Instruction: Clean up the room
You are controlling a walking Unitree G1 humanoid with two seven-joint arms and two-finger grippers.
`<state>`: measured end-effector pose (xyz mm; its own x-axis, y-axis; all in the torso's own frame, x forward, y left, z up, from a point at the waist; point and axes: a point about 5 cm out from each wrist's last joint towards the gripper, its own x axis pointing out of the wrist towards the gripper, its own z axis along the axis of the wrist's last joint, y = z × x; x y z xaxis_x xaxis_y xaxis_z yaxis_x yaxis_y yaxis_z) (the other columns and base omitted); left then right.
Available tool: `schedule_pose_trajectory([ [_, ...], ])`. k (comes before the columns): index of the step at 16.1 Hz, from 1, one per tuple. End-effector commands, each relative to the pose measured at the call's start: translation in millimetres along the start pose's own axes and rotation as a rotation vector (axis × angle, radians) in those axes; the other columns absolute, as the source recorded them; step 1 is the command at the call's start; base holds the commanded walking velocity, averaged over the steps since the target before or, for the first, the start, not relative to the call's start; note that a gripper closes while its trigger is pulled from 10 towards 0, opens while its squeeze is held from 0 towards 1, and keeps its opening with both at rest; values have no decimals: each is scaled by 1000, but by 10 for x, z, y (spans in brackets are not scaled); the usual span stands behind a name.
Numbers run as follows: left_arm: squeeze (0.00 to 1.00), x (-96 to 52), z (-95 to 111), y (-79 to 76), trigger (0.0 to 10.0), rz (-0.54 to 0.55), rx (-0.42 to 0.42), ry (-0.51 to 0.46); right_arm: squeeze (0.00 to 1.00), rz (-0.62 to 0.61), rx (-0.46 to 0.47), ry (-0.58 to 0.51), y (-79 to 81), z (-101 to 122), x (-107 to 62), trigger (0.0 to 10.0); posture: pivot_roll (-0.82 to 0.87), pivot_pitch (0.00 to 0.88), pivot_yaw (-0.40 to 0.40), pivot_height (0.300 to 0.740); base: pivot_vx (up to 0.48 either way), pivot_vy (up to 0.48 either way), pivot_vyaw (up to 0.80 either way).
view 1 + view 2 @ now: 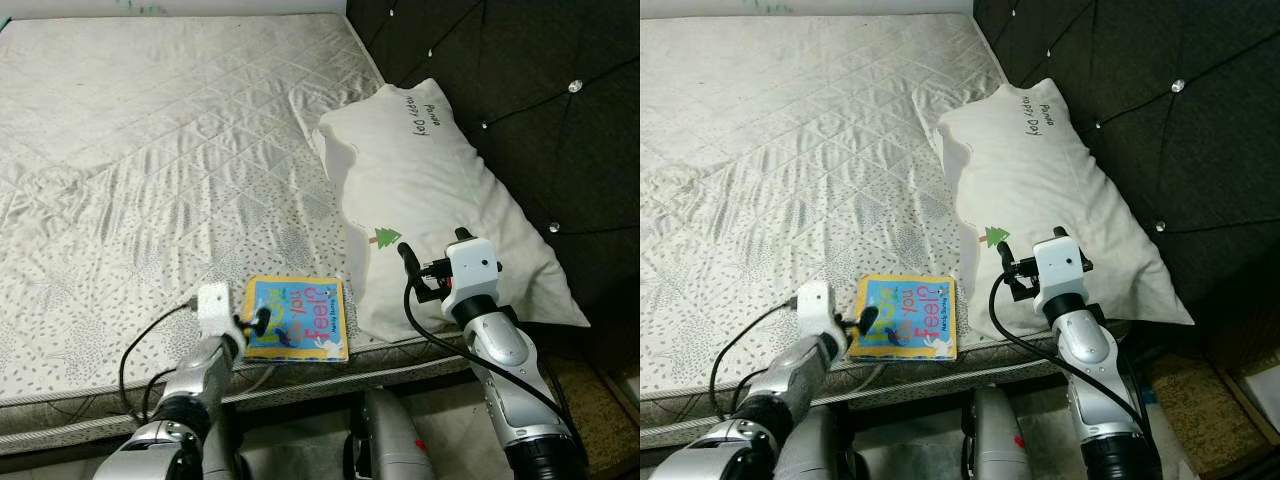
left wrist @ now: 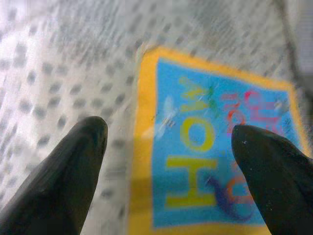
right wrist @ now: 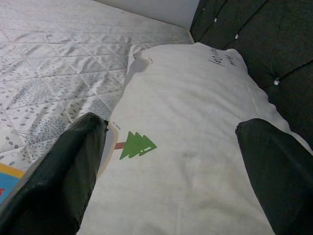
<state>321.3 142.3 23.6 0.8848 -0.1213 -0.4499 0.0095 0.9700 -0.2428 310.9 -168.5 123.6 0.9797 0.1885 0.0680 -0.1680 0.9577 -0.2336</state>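
A small picture book point(image 1: 297, 318) with a blue cover and yellow border lies flat near the front edge of the bare mattress point(image 1: 150, 150). My left gripper point(image 1: 258, 322) hovers low over the book's left edge. In the left wrist view it point(image 2: 168, 129) is open, its fingertips straddling the yellow border. A white pillow point(image 1: 440, 190) with a small green tree print lies at the mattress's right side against the headboard. My right gripper point(image 1: 415, 265) is held just above the pillow's near end, open point(image 3: 171, 122), with nothing between its fingers.
A dark tufted headboard point(image 1: 540, 80) runs along the right. The mattress's front edge point(image 1: 300, 385) is right before my body. A brown mat point(image 1: 595, 395) lies on the floor at the lower right.
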Motion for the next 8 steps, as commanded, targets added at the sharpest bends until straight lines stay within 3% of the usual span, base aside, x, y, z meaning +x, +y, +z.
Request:
schedule_pose_trajectory([
  [1, 0, -3, 30, -19, 10000, 0, 21, -14, 0, 5, -5, 3, -5, -22, 3, 10000, -77, 130, -50, 615, 0, 0, 0],
  [4, 0, -78, 70, 12, 10000, 35, 49, -62, 0, 9, -9, -1, -13, -17, 32, 10000, -57, 123, -52, 615, 0, 0, 0],
  [7, 0, -304, 187, 114, 10000, 87, 70, -151, 0, -16, 4, -4, -80, 4, 88, 10000, -32, 116, -51, 615, 0, 0, 0],
  [8, 0, -495, 272, 130, 10000, 94, 102, -227, 0, -30, 51, 8, -90, 0, 118, 10000, -14, 113, -55, 615, 0, 0, 0],
])
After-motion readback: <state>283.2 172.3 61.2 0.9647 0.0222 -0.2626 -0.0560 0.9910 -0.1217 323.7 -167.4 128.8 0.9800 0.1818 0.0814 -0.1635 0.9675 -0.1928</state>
